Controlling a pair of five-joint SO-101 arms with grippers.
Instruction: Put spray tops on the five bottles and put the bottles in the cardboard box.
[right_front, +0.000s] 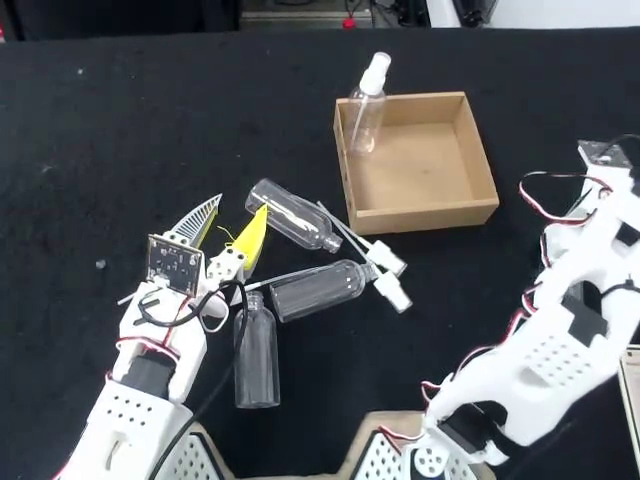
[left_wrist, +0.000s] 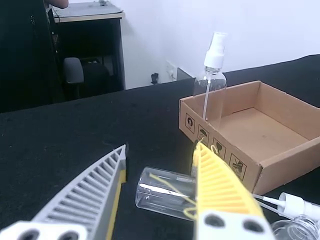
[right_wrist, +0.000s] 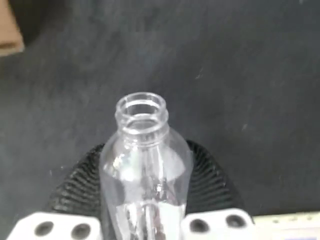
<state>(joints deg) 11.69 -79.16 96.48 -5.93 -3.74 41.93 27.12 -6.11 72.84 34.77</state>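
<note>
Bottles lie loose on the black table (right_front: 120, 120) in the high view, three of them without tops. The first bottle (right_front: 295, 215) is at the tips of the left gripper (right_front: 241, 203), the second bottle (right_front: 318, 288) lies just beside it, and the third bottle (right_front: 256, 358) lies along the left arm's wrist. Two spray tops (right_front: 386, 258) rest between those bottles' necks and the cardboard box (right_front: 420, 215), their thin tubes trailing back toward the bottles. A capped bottle (right_front: 367, 110) stands upright in the box's far corner.

The left gripper (left_wrist: 161, 146) is partly open and holds nothing. Its wrist view looks past the grey and yellow fingers at the first bottle (left_wrist: 162, 192); whether the yellow finger touches it I cannot tell. Beyond are the box (left_wrist: 210, 145) and the capped bottle (left_wrist: 210, 85) inside it. One spray top (left_wrist: 295, 204) sits at the frame's edge, with a bottle below it cut off.

From above, the right arm (right_front: 570, 340) is folded at the table's right edge and its own links hide its gripper. Its wrist view supplies the rest: the right gripper (right_wrist: 146, 150) is clamped on a fifth, held bottle (right_wrist: 142, 165), neck open and bare, over black table. The frame cuts off that bottle's lower body.
</note>
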